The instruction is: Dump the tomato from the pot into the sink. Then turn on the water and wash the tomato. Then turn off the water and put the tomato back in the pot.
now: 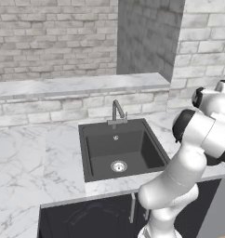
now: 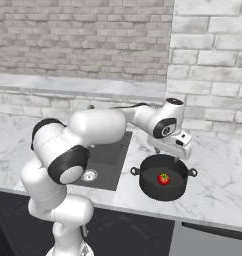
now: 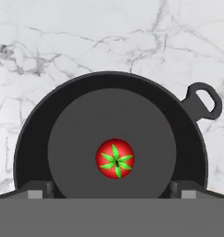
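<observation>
The black pot [image 2: 152, 189] stands on the marble counter right of the sink [image 1: 102, 144]. The red tomato [image 2: 164, 178] with its green stem lies on the pot's floor. My gripper [image 2: 176, 156] hangs just above the pot's far rim, pointing down into it. In the hand view the pot [image 3: 114, 111] lies straight below, the tomato [image 3: 115, 158] low in the middle, one side handle [image 3: 204, 101] at the upper right. The gripper [image 3: 113, 190] is open, its fingertips [image 3: 37, 190] wide apart with nothing between them. The sink basin holds only its silver drain [image 1: 118, 166].
The bent-spout faucet [image 1: 116, 111] stands at the sink's back edge. A brick wall with a stone ledge [image 1: 77, 86] runs behind the counter. Marble counter [image 1: 35, 158] spreads left of the sink and around the pot. Dark cabinets sit below the front edge.
</observation>
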### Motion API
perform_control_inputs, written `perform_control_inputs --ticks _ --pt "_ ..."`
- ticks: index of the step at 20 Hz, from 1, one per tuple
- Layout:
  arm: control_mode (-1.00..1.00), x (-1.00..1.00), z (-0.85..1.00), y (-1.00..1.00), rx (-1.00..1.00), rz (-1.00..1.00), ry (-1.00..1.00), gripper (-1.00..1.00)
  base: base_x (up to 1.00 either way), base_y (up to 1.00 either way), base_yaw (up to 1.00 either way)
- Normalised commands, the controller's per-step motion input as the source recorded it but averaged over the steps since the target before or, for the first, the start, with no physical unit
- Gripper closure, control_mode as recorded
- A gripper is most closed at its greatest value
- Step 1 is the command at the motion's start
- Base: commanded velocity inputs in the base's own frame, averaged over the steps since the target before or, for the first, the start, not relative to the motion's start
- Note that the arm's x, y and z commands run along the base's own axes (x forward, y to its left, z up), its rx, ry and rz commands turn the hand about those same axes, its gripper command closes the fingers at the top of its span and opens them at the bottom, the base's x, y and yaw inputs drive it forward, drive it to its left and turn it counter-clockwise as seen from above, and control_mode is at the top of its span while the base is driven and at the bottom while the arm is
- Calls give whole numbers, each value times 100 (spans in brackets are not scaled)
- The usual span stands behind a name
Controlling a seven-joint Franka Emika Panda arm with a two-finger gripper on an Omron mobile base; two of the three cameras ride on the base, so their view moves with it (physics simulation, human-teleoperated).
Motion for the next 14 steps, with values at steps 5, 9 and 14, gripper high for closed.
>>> perform_control_inputs --ticks 5,9,14 --pt "-100 0 -41 -1 0 0 3 -100 0 0 0" --pt "-100 0 -37 -1 0 0 1 -100 0 0 0" --pt "-100 0 -19 0 3 0 0 -100 0 0 0"
